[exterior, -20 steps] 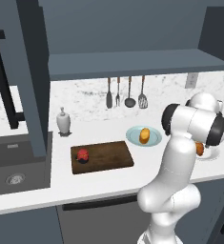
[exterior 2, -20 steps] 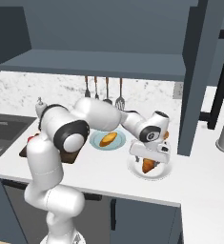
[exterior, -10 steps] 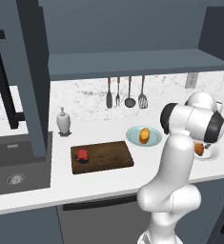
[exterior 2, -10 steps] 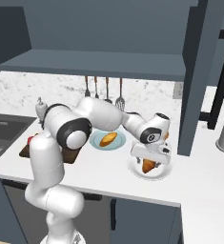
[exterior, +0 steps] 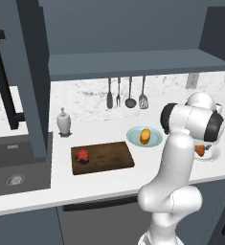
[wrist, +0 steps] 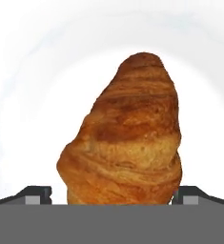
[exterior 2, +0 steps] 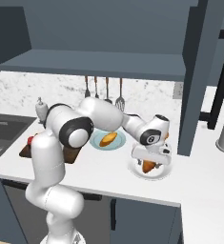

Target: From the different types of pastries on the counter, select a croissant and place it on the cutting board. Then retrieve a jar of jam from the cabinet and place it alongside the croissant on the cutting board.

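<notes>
Now the tool (exterior 2: 150, 162), its tips open on either side of the croissant (wrist: 127, 138) without visibly gripping, hangs over a white plate (exterior 2: 138, 171) near the counter's (exterior: 109, 182) right end; light, flaky, crushable pastry, best pinched gently across its middle.

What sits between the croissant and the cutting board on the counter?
The blue plate with the yellow-orange pastry lies between the croissant under the gripper and the cutting board. A small red item takes the board's left end.

Croissant (wrist: 127, 138) fills the gap between hand (wrist: 111, 194) fingers.
</notes>
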Robot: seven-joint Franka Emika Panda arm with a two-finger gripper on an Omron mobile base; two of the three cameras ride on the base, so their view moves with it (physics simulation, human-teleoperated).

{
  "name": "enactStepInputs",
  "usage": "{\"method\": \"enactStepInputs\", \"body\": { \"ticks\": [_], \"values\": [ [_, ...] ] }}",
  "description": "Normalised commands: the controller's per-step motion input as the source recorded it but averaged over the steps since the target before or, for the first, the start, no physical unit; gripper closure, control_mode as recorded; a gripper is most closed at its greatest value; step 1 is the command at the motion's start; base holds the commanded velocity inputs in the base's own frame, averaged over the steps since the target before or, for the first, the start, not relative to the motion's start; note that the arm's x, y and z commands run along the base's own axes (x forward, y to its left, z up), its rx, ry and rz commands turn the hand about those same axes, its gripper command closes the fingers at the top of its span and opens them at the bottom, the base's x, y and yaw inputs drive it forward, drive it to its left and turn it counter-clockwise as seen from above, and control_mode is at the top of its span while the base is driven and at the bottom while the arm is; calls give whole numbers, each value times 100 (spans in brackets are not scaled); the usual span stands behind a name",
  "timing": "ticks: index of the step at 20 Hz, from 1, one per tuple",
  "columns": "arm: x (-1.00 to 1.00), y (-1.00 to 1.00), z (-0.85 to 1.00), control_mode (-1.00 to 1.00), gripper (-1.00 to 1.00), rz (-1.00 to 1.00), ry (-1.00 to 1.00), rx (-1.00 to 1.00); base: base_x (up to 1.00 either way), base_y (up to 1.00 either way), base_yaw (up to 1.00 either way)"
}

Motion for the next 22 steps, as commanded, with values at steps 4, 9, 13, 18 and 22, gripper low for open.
{"method": "enactStepInputs", "body": {
  "ticks": [4,9,13,18,22],
  "values": [
    [-11,0,-24,-100,100,0,0,2,0,0,0],
    [0,0,29,-100,100,0,0,2,0,0,0],
    [0,12,100,-100,100,0,0,0,0,0,0],
    [-10,72,87,-100,100,-1,0,-5,0,0,0],
    [-31,100,26,-100,100,-6,0,-10,0,0,0]
  ]
}}
